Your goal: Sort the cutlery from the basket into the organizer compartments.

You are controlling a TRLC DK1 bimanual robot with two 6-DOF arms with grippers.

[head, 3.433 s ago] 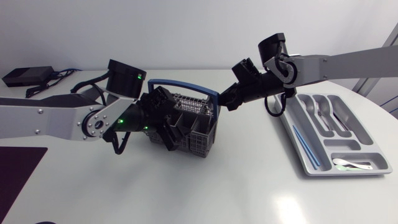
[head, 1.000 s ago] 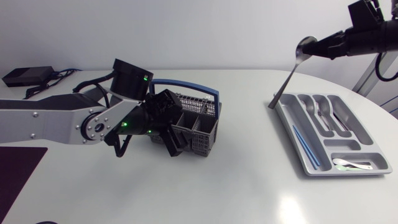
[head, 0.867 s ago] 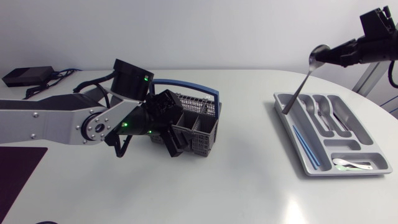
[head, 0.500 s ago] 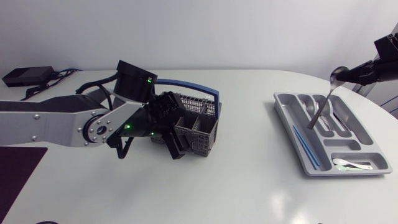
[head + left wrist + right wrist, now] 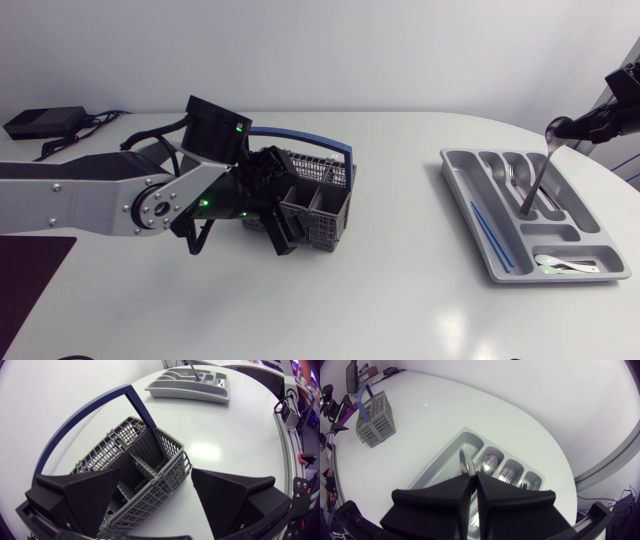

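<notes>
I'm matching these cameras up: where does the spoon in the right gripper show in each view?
Head view: the spoon hangs tilted at the right, handle tip down in the organizer.
Left wrist view: a thin sliver rising from the far organizer, beyond the basket.
Right wrist view: pinched in the right gripper, above the organizer.
Shared landmark: the organizer.

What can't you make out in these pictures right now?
- Leftover cutlery in the basket: the left tool covers part of it in its wrist view, the arm in the head view.
- Whether the left tool grips the basket: contact hidden in both views.
- Right tool: cut off by the head view's edge.
- Whether the spoon touches the organizer: the right tool hides it in its wrist view; too small in the head view.
</notes>
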